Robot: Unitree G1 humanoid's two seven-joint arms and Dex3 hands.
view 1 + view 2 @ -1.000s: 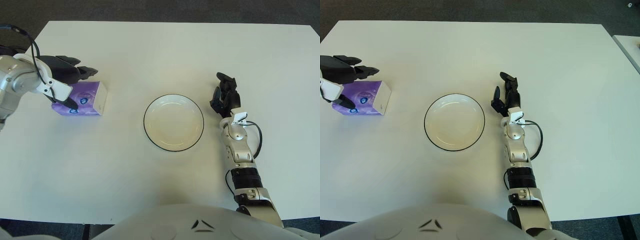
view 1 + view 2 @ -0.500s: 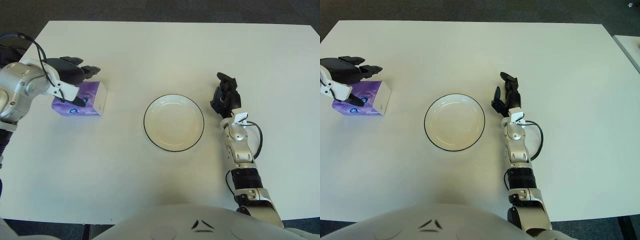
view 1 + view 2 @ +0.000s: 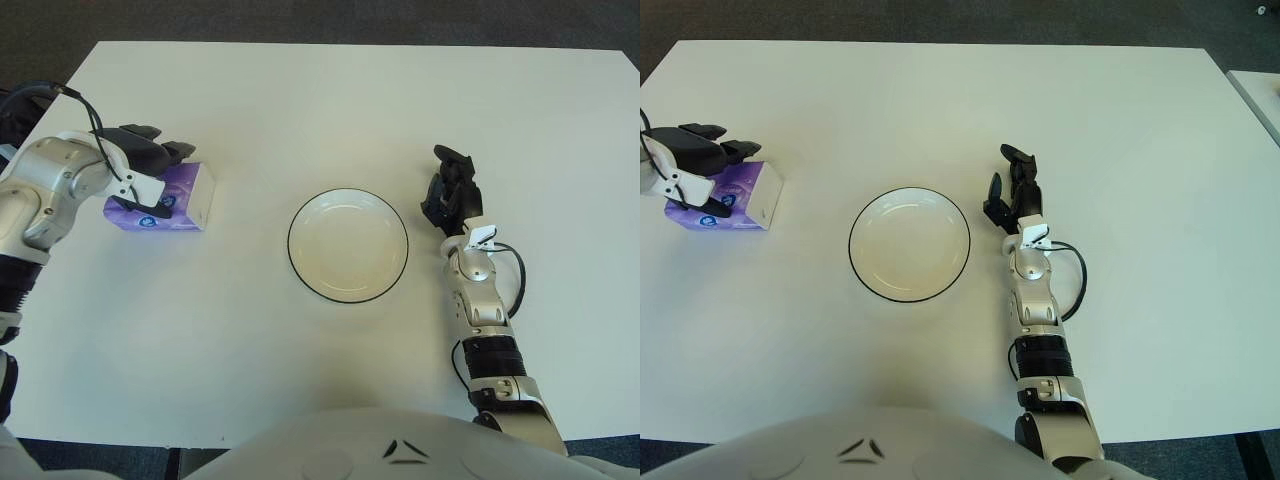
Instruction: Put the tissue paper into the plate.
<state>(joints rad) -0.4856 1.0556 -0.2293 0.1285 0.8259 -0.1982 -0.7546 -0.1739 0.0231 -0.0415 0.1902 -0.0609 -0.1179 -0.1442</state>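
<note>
I have my left hand (image 3: 150, 165) over the tissue pack (image 3: 176, 197), which sits near the left edge of the table (image 3: 320, 90), well apart from the plate (image 3: 347, 245) at the table's middle. The dark fingers (image 3: 170, 150) reach across the pack's top and one comes down its near face, so they look draped around it, but I cannot tell whether they are truly clamped or only touching. That is my main worry: the pack is a soft purple block in glossy wrap with a white end panel, and a slick, yielding skin like that could slide out of a loose hold or dent under a hard one. If I lift with only the top gripped, I judge it may tilt and drop short of the plate. The plate is round, shallow, white and glazed with a thin dark rim; a pack set down on that rim could tip it or skid across the smooth matte tabletop. My right hand (image 3: 1011, 188) shows just right of the plate, fingers loosely curled and holding nothing, near enough to be clipped on the carry.
</note>
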